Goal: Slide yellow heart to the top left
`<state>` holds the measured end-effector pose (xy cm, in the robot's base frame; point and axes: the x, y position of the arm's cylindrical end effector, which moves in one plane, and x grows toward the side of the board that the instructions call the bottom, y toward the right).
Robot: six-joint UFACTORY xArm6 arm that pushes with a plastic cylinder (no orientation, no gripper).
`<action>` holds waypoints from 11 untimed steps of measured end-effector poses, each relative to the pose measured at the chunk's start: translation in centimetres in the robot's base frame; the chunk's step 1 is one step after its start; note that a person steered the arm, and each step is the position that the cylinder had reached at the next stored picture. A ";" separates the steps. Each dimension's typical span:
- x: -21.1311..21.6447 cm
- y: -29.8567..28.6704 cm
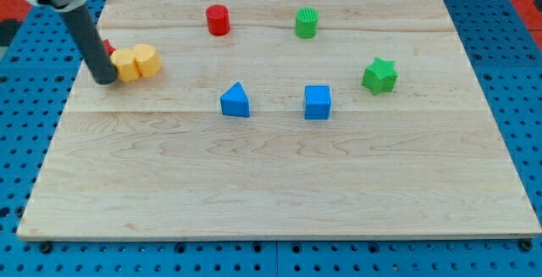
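The blue triangle (235,101) and blue cube (318,102) sit nearest. My tip (105,79), a bare rod holding nothing, is at the yellow hexagon's 8 o'clock, far left; circle to the yellow heart's 5 o'clock, then push toward 11, avoiding the yellow hexagon (147,59)

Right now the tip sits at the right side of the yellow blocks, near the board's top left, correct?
Not quite. The camera view shows my tip at the left side of the yellow blocks, not the right, touching or almost touching them. They are indeed near the board's top left.
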<state>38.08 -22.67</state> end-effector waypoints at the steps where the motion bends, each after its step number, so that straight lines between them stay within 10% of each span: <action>1: -0.4 2.8; 8: -14.7 9.2; 11: -10.1 7.9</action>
<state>27.96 -14.81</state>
